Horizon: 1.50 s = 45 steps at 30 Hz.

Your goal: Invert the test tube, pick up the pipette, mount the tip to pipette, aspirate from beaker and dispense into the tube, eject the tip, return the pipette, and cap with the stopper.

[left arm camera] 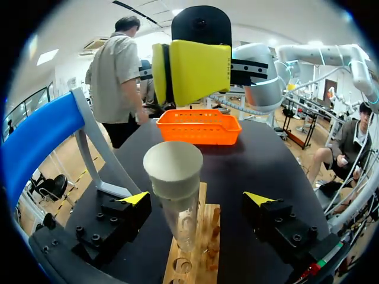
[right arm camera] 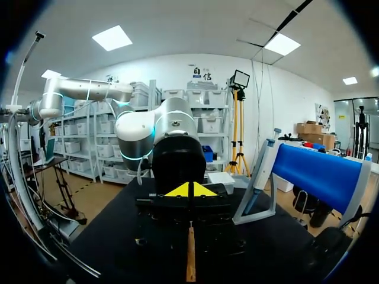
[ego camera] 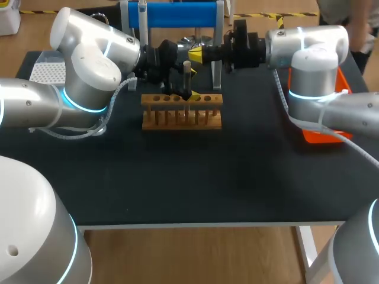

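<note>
Toward the back of the bench (ego camera: 237, 177): a wooden rack (ego camera: 182, 111), long side facing the front. Holds the tube (ego camera: 186, 76) upright in one of the middle holes. Shows a pale, round top end in the left wrist view; cannot tell whether stopper or glass.

Left tool (left arm camera: 196, 200): lowered around the tube, fingers (left arm camera: 127, 210) spread wide, one on either side, neither touching the glass. Grips nothing. Comes in from the bench's left, arm bent above the rack's left end.

Right tool (ego camera: 195, 55): held level, above and behind the rack, pointing across toward the left arm. Yellow tips pressed together, nothing between them. Hangs near the tube's top and apart from it, seen from the left wrist just beyond and above the pale end.

Behind the rack, along the back edge: a blue stand (ego camera: 172, 15) on pale legs. At one end of it, in the right wrist view, what looks like the pipette (right arm camera: 263, 171), hanging slanted against the frame.

On the right of the bench: an orange basket (ego camera: 314, 137), partly hidden by the right arm. At the far left corner, behind the left arm: a white tip box (ego camera: 47, 72).
</note>
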Each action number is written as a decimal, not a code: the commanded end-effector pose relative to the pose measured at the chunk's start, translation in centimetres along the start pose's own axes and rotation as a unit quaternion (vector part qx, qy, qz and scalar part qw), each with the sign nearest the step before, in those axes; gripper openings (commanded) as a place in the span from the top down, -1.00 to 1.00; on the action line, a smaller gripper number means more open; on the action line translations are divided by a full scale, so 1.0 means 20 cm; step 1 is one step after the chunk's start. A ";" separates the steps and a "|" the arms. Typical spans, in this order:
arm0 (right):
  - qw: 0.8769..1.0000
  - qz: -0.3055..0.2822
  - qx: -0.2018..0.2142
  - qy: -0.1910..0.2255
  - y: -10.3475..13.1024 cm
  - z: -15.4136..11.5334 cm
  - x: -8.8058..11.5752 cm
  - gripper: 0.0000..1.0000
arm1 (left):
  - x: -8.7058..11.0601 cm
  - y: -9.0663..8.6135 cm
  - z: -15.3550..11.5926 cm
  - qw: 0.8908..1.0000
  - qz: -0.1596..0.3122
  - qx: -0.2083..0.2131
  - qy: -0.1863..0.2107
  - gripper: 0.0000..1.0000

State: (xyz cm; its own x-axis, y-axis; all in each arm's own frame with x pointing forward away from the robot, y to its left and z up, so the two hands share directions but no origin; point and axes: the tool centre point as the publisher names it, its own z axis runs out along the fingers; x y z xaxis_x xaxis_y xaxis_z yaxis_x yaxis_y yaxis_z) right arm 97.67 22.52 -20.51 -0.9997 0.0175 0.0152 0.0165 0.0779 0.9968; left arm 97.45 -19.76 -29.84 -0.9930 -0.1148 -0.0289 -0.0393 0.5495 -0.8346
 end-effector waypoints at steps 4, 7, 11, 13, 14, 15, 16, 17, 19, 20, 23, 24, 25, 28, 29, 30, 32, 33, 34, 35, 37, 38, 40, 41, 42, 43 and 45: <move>1.000 0.002 -0.002 0.005 -0.02 0.04 0.00 1.00 | 0.00 0.00 0.00 1.000 0.000 0.000 0.000 -1.00; 1.000 0.003 -0.004 0.006 -0.02 0.05 0.00 1.00 | 0.00 0.00 0.00 1.000 0.000 0.000 0.000 -1.00; 1.000 0.005 -0.005 0.007 -0.03 0.06 -0.01 1.00 | 0.00 0.00 0.00 1.000 0.000 0.000 0.000 -1.00; 1.000 0.007 -0.005 0.007 -0.04 0.07 -0.01 1.00 | 0.00 0.00 0.00 1.000 0.000 0.000 0.000 -1.00; 1.000 0.007 -0.005 0.007 -0.04 0.07 -0.01 1.00 | 0.00 0.00 0.00 1.000 0.000 0.000 0.000 -1.00; 1.000 0.007 -0.006 0.007 -0.04 0.07 -0.01 1.00 | 0.00 0.00 0.00 1.000 0.000 0.000 0.000 -1.00; 1.000 0.008 -0.006 0.008 -0.04 0.07 -0.01 1.00 | 0.00 0.00 0.00 1.000 0.000 0.000 0.000 -1.00; 1.000 0.008 -0.006 0.008 -0.04 0.07 -0.01 1.00 | 0.00 0.00 0.00 1.000 0.000 0.000 0.000 -1.00; 1.000 0.009 -0.007 0.008 -0.05 0.08 -0.01 1.00 | 0.00 0.00 0.00 1.000 0.000 0.000 0.000 -1.00; 1.000 0.009 -0.007 0.009 -0.05 0.08 -0.01 1.00 | 0.00 0.00 0.00 1.000 0.000 0.000 0.000 -1.00; 1.000 0.010 -0.006 0.010 -0.06 0.09 -0.01 1.00 | 0.00 0.00 0.00 1.000 0.000 0.000 0.000 -1.00; 1.000 0.011 -0.006 0.010 -0.06 0.09 -0.02 1.00 | 0.00 0.00 0.00 1.000 0.000 0.000 0.000 -1.00; 1.000 0.012 -0.006 0.010 -0.07 0.09 -0.02 1.00 | 0.00 0.00 0.00 1.000 0.000 0.000 0.000 -1.00; 1.000 0.015 -0.006 0.010 -0.09 0.09 -0.02 1.00 | 0.00 0.00 0.00 1.000 0.000 0.000 0.000 -1.00; 1.000 0.016 -0.006 0.010 -0.09 0.09 -0.02 1.00 | 0.00 0.00 0.00 1.000 0.000 0.000 0.000 -1.00; 1.000 0.017 -0.006 0.010 -0.09 0.09 -0.02 1.00 | 0.00 0.00 0.00 1.000 0.000 0.000 0.000 -1.00; 1.000 0.019 -0.006 0.010 -0.10 0.09 -0.02 1.00 | 0.00 0.00 0.00 1.000 0.000 0.000 0.000 -1.00; 1.000 0.024 -0.008 0.011 -0.11 0.09 -0.02 1.00 | 0.00 0.00 0.00 1.000 0.000 0.000 0.000 -1.00; 1.000 0.025 -0.008 0.011 -0.11 0.09 -0.02 1.00 | 0.00 0.00 0.00 1.000 0.000 0.000 0.000 -1.00; 1.000 0.025 -0.008 0.011 -0.12 0.09 -0.02 1.00 | 0.00 0.00 0.00 1.000 0.000 0.000 0.000 -1.00; 1.000 0.027 -0.006 0.012 -0.13 0.09 -0.02 1.00 | 0.00 0.00 0.00 1.000 0.000 0.000 0.000 -1.00; 1.000 0.028 -0.005 0.013 -0.14 0.09 -0.02 1.00 | 0.00 0.00 0.00 1.000 0.000 0.000 0.000 -1.00; 0.999 0.030 -0.003 0.013 -0.15 0.09 -0.02 1.00 | 0.00 0.00 0.00 1.000 0.000 0.000 0.000 -1.00; 0.999 0.031 -0.002 0.013 -0.16 0.09 -0.02 1.00 | 0.00 0.00 0.00 1.000 0.000 0.000 0.000 -1.00; 0.999 0.033 -0.001 0.013 -0.17 0.09 -0.02 1.00 | 0.00 0.00 0.00 1.000 0.000 0.000 0.000 -1.00; 0.999 0.033 0.000 0.014 -0.17 0.09 -0.02 1.00 | 0.00 0.00 0.00 1.000 0.000 0.000 0.000 -1.00; 0.999 0.035 0.000 0.014 -0.17 0.09 -0.02 1.00 | 0.00 0.00 0.00 1.000 0.000 0.000 0.000 -1.00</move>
State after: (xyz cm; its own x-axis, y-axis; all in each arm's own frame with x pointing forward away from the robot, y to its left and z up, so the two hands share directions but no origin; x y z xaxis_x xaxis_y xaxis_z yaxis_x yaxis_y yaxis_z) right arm 97.95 24.08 -22.83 -0.9964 -0.0004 0.0843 0.0840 0.0759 0.9936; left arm 97.45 -19.76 -29.84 -0.9930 -0.1148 -0.0289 -0.0393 0.5495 -0.8346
